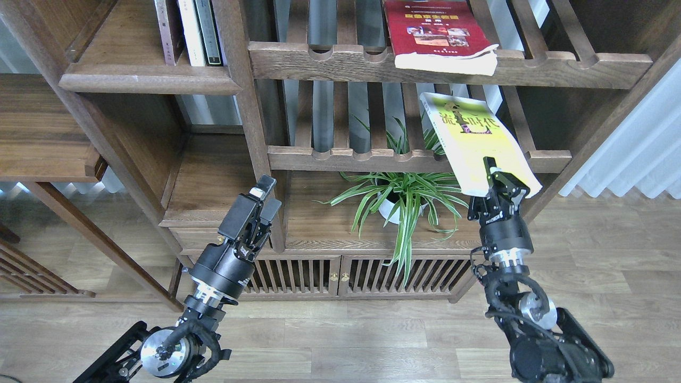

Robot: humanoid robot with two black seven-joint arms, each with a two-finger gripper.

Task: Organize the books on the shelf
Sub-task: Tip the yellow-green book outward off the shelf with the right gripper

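Head view
Right gripper [492, 178]: nearest the camera at 4 o'clock, it clenched the lower edge of the yellow-green book [476, 141], one finger lying over the cover.
Yellow-green book: it was tilted, its top corner against the lower slatted rack [415, 158] and its bottom edge hanging out past that rack's front rail.
Left gripper [264, 199]: at 8 o'clock, its fingers stood apart around nothing, in open air before the bookcase post.
Red book [439, 34]: at 1 o'clock it lay flat on the upper slatted rack [558, 69], its pages overhanging the notched rail.
Shelf [143, 80]: at 11 o'clock, thin upright books [194, 32] stood at its right end, with bare board to their left.
Potted plant [404, 197]: it sat between the arms, under the lower rack.
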